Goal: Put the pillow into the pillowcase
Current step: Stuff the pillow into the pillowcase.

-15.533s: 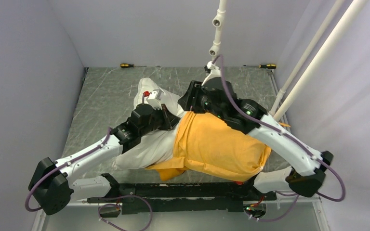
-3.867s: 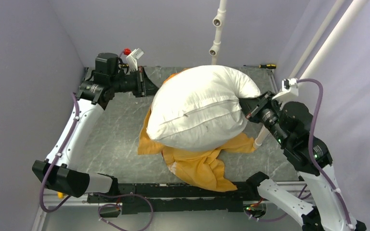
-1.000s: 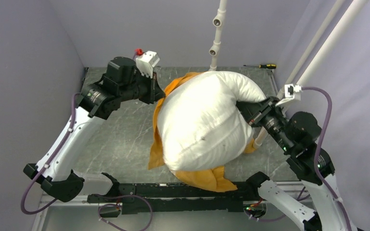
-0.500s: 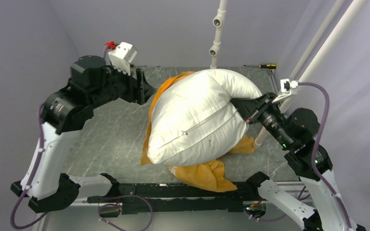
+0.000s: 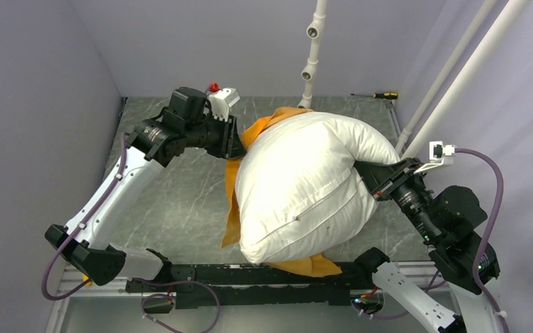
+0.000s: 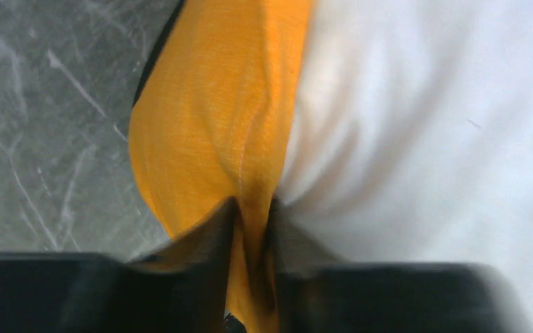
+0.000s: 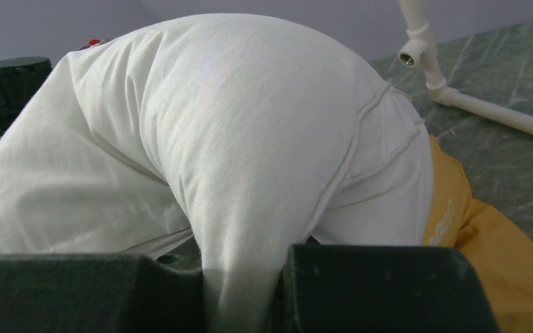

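White pillow point(image 5: 305, 184) shifted right; left end effector point(image 5: 239, 142) is closing on pillowcase point(image 5: 233, 201).

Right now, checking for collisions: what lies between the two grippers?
The pillow fills the gap between left gripper, closing on the pillowcase, and right gripper; top external view.

- Setting: a robotics lab test cell, not a home or a shop.
- Two white-and-black arms, the left arm point(image 5: 107, 201) and the right arm point(image 5: 458, 215), have their bases on a black rail point(image 5: 250, 281) at the near table edge.
- The table top point(image 5: 173, 201) is a grey, marbled, scratched sheet, boxed in at left, back and right by plain pale-violet panels point(image 5: 35, 104).
- A white pipe frame point(image 5: 311, 48) with plastic fittings stands at the back and right.
- Purple cables point(image 5: 472, 151) run exposed along both arms.
- A yellow-handled screwdriver point(image 5: 383, 95) lies at the table's far edge.
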Controlling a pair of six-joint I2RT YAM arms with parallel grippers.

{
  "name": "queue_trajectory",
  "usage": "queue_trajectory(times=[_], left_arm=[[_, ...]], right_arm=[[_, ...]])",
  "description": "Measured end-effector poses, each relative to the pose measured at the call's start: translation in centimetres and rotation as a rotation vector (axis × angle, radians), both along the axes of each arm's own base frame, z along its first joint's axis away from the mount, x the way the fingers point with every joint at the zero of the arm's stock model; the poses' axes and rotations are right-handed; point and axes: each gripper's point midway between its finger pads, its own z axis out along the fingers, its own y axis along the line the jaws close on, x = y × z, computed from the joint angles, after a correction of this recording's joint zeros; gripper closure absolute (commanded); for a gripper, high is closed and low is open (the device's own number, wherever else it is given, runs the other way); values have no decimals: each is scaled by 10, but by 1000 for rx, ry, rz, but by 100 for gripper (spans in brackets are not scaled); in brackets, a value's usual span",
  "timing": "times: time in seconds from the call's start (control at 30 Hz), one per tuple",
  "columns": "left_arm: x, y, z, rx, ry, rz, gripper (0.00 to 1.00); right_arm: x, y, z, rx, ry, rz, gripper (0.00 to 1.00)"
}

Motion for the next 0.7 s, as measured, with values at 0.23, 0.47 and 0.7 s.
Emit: queue_trajectory(times=[0.23,0.47,0.7], left_arm=[[29,25,-8,146,-39,164,100],[33,42,71,128,-190,230,100],[29,51,166,-12,-396,242,100]], right_arm=[[0,-4,-4,-14,9,-20,100],[17,32,27,7,-80,115,100],[53,79,56,51,-168,239,97]])
